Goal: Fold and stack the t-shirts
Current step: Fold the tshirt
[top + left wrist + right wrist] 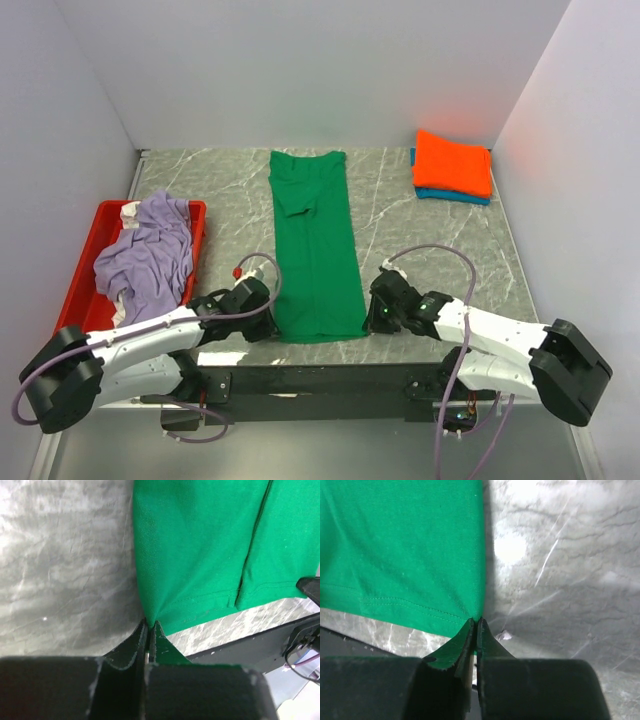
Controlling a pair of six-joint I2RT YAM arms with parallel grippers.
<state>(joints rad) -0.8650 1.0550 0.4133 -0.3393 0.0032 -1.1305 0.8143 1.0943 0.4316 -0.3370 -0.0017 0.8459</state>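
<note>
Top external view showed green t-shirt lying as a long strip mid-worktop. Left claw and right claw each pinched a near hem corner. Clean fold needed both lifting evenly, edges aligned.

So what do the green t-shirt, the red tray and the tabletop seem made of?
Green t-shirt: soft matte knit cloth; fine ribbing and a stitched hem show close up. Red tray: probably plastic, smooth rigid walls. Tabletop: grey marble-look surface with white veins and glare spots; real stone or printed sheet, cannot tell.
</note>
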